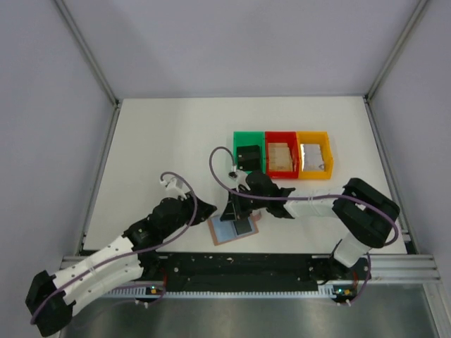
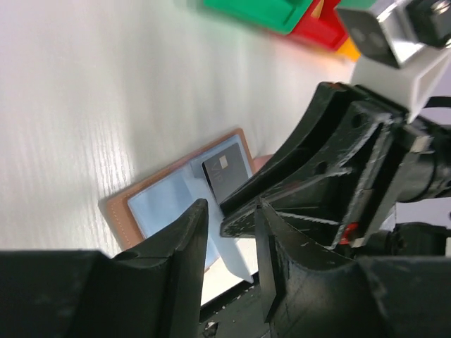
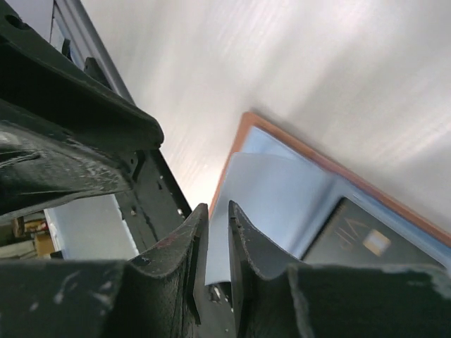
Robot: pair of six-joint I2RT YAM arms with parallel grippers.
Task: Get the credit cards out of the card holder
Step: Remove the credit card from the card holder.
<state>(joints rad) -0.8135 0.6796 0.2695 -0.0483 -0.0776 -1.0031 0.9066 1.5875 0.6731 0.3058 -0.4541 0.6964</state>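
Observation:
The card holder lies open near the table's front edge, brown rim outward and blue-grey inner face up. One dark credit card sits in its right pocket, with a chip and "VIP" showing. My right gripper comes down from the right and is slightly open around a thin blue-grey inner leaf of the holder. My left gripper stands open at the holder's left. The raised leaf passes between its fingers without either one pressing on it.
Three bins stand in a row behind the holder: green, red and yellow, each with something inside. The black base rail runs along the near edge, just in front of the holder. Grey walls enclose the table.

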